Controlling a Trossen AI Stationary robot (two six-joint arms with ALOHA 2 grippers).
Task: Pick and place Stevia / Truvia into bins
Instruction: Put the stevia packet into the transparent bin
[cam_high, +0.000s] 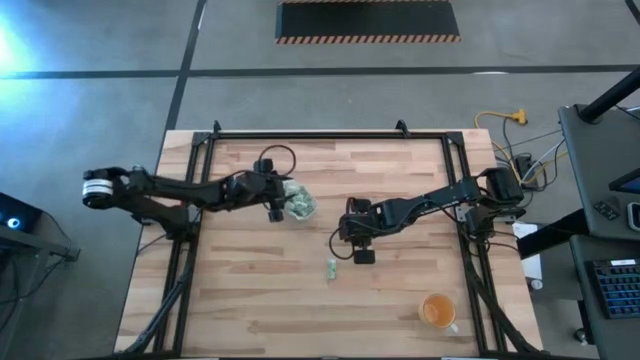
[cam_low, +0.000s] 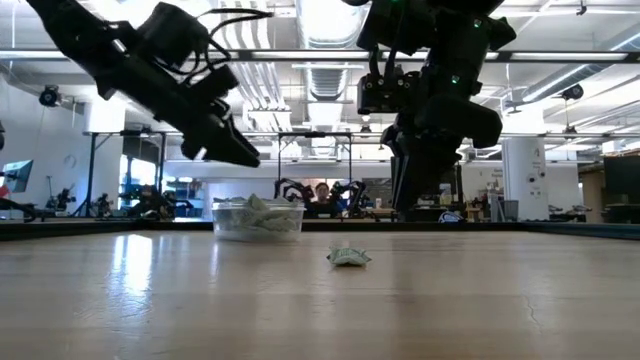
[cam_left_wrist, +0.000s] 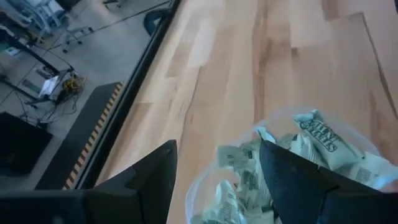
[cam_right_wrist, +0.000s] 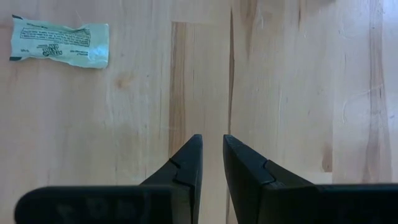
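Left tool (cam_left_wrist: 214, 180) wide over the bin, right tool (cam_right_wrist: 212, 158) narrow and empty near a loose packet

The left tool hangs tilted above the bin (cam_high: 299, 204), which is full of packets (cam_left_wrist: 323, 146); swinging away low could clip its rim. The right arm points down at bare bench (cam_right_wrist: 298, 81), with the stray packet (cam_right_wrist: 60, 43) off to one side, so a straight descent would likely miss.
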